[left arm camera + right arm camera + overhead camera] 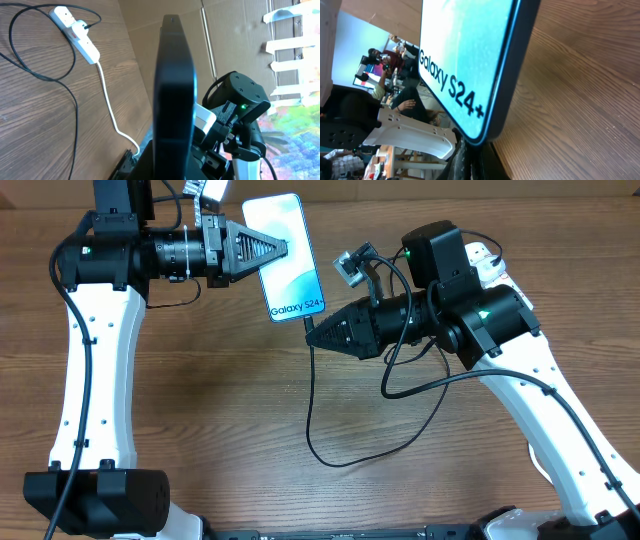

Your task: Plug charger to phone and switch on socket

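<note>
phone (288, 255) at 12 o'clock of the overhead view, lifted and tilted, "galaxy s24+" end toward 6. left gripper (280, 248) pinches its 9 o'clock edge. right gripper (310, 330) at the phone's 5 o'clock, fingers pressed onto the charger (310, 410) tip at that lower edge. cable loops toward 6. socket (79, 31) lies on the table (200, 400), seen by left wrist and overhead.

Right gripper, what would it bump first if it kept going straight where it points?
Probably the phone: the right gripper, holding the charger tip, points left, just below the phone's bottom edge. The left gripper holds the phone there. Exact depth is unclear.
</note>
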Action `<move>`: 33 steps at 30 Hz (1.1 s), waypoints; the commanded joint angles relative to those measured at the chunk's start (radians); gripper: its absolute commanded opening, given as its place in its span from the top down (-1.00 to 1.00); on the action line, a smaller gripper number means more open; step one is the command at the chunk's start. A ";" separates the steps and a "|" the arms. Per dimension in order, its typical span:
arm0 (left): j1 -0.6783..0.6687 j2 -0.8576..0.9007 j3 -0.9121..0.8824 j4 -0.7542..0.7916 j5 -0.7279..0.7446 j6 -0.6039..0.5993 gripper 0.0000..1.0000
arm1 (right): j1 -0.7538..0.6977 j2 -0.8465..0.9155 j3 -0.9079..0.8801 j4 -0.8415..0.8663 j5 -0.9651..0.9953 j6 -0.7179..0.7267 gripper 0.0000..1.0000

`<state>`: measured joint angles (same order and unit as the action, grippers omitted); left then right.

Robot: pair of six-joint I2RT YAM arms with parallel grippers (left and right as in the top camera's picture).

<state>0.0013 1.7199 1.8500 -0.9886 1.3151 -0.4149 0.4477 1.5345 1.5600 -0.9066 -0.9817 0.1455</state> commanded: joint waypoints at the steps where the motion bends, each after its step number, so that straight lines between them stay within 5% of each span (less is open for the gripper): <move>1: -0.011 -0.011 0.004 0.001 0.016 0.035 0.92 | 0.011 -0.016 0.019 -0.005 0.009 0.008 0.93; 11: -0.021 0.029 0.004 0.001 -0.013 0.045 0.92 | 0.097 -0.016 0.019 -0.031 0.113 0.008 0.93; 33: -0.022 0.042 0.004 -0.035 0.012 0.117 0.92 | 0.023 -0.016 0.019 -0.076 0.071 0.008 0.93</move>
<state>-0.0181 1.7687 1.8500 -1.0275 1.2900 -0.3290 0.4713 1.5345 1.5600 -0.9863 -0.8696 0.1539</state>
